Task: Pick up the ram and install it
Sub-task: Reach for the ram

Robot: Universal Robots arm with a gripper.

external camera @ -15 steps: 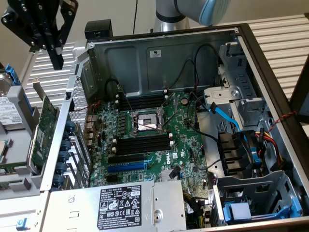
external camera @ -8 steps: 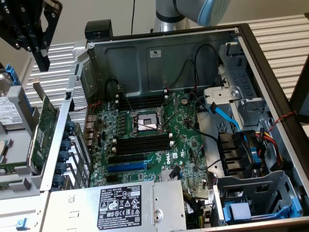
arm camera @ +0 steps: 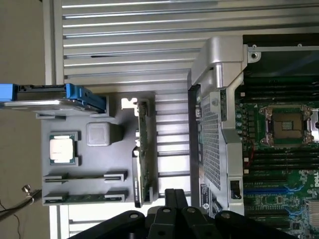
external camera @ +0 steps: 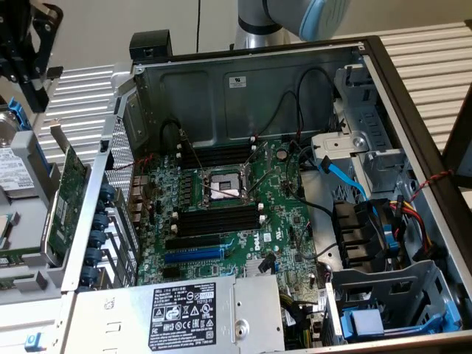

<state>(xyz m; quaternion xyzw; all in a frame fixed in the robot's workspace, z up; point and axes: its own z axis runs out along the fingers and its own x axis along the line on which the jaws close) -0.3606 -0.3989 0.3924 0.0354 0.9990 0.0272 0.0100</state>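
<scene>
The ram (arm camera: 84, 198) is a narrow green stick lying on edge in a groove of the grey parts holder (arm camera: 99, 164), beside the open computer case. My gripper (arm camera: 175, 195) hovers above the holder near the case wall, shut with nothing between its fingers. From the exterior view it hangs high at the far left (external camera: 35, 90), over the holder. The long black memory slots (external camera: 219, 219) flank the processor socket (external camera: 221, 188) on the motherboard; a second bank (external camera: 217, 156) lies behind the socket.
The holder also carries a processor chip (arm camera: 63, 149), a blue-framed hard drive (arm camera: 50, 97) and a green expansion card (external camera: 70, 195) standing on edge. Cables, a blue data lead (external camera: 346, 177) and drive cages crowd the case's right side. A power supply (external camera: 184, 313) sits in front.
</scene>
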